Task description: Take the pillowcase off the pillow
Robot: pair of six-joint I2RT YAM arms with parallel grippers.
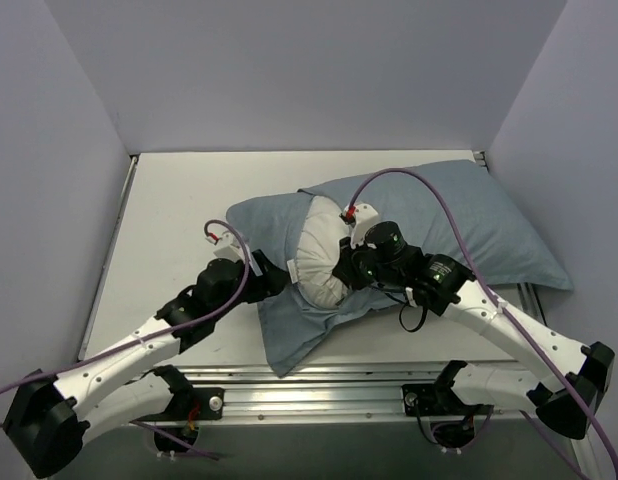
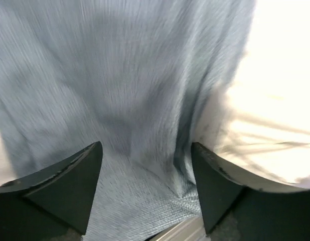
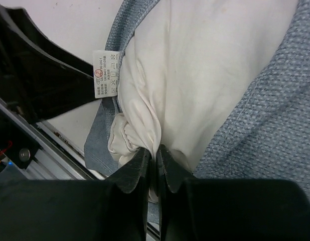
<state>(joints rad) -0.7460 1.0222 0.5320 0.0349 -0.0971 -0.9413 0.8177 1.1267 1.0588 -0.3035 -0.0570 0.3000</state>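
Note the pillowcase across the middle of the worktop: long axis roughly 9 to 3 o'clock in the overhead view, filled bulk toward 3, slack empty cloth trailing toward 7. Note the pillow bulging white out of the mouth at the 9 o'clock end, otherwise inside the cover, with a care tag hanging at that bared end.

Pinching a bunched fold of the bared pillow with the right fingers, pressed together on the white cloth, reaching in from 4 o'clock. Hovering with the left fingers spread wide just at 8 o'clock of the bulge, blue-grey cover between and below the tips, nothing clamped. Cannot tell whether the tips touch the cloth, the wrist view being blurred.

Probably turns on that split: pillow to come out toward 9 o'clock along the long axis, cover to stay back or go toward 3. Nearer the slack cloth on the left side, so likely the side to take the cover by the mouth, leaving the drawing of the pillow to the right. Worth clamping cover alone, with white pillow just at 3 o'clock of the left tips in the wrist view and easy to catch along with it.
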